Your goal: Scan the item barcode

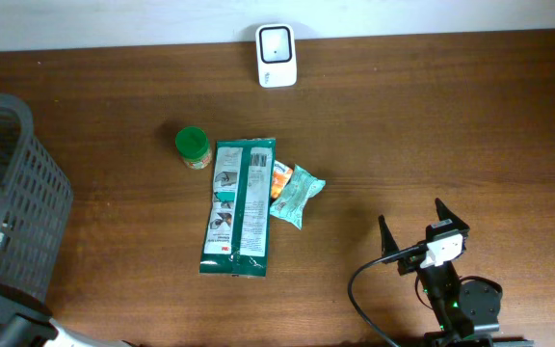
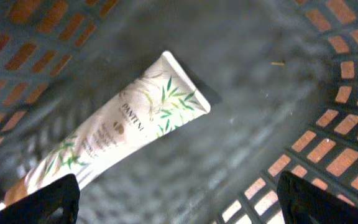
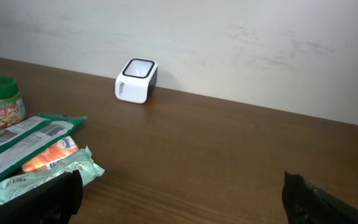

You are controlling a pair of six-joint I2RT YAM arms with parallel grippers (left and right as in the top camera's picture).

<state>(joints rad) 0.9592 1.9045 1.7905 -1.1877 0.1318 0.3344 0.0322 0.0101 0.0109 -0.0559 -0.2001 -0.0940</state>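
The left hand (image 2: 182, 202) gapes empty inside the grey basket (image 2: 347, 143) above a white tube (image 2: 120, 127) (Pantene, I think) lying on its floor, while the right hand (image 1: 415, 229), equally wide and empty, hovers over the table (image 1: 451, 116), well apart from the scanner (image 1: 276, 56).

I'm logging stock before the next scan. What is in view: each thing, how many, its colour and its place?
scanner: one, white, table's far edge
jar: one, green lid, left of long packet
long packet: one, green and white, mid-table
orange packet: one, orange, between long and teal packets
teal packet: one, teal, right of long packet
basket: one, grey, table's left
tube: one, white, leaf print, in basket
table: one, brown
left gripper: black, open, over tube
right gripper: black, open, table's right
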